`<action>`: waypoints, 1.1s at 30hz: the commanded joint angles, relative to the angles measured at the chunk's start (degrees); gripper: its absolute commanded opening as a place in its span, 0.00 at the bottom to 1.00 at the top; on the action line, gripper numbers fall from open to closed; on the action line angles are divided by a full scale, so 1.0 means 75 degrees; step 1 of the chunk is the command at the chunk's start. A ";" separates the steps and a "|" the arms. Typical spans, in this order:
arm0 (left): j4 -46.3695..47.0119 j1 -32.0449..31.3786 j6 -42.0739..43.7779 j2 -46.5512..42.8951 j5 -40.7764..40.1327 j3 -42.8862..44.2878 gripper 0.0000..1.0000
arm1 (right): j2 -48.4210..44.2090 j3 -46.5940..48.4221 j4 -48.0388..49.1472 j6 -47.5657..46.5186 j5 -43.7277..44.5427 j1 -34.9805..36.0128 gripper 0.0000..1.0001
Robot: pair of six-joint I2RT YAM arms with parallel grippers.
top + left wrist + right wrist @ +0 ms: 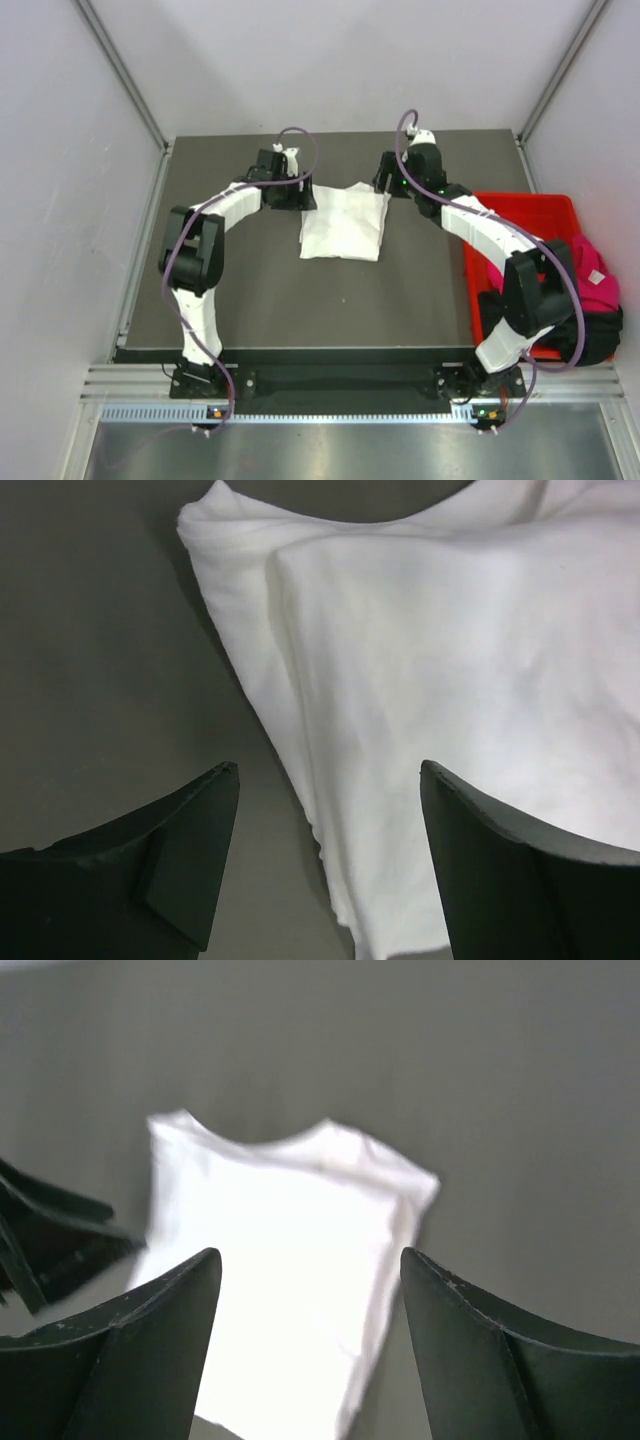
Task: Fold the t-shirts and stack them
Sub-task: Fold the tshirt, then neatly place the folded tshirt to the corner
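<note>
You will find the white shirt [343, 223] folded to a rough rectangle, lying on the worktop [330, 310]. Your left claw [330, 770] is spread at the white shirt's far left corner, one finger over cloth and the other over bare worktop, pinching nothing. Your right claw [310, 1255] is likewise spread above its far right corner, holding nothing. Right of the white shirt, the bin [520, 203] carries the pink shirt [597, 272] and the black shirt [600, 323], draped over its right side.

Left arm [232, 205] and right arm [482, 226] reach forward (jaws parted).
</note>
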 commanded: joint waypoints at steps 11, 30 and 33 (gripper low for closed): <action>0.0024 -0.0476 -0.0698 0.1151 -0.0042 0.0540 0.47 | -0.0904 -0.1631 0.0048 0.0152 0.0429 -0.0193 0.72; -0.1111 0.1688 0.1550 0.0986 -0.0779 0.0831 0.00 | -0.2275 -0.2674 -0.0174 -0.0129 0.0863 -0.0626 0.72; -0.1324 0.2543 0.1879 0.1454 -0.1166 0.1499 0.00 | -0.2475 -0.2779 -0.0233 -0.0223 0.0909 -0.0708 0.72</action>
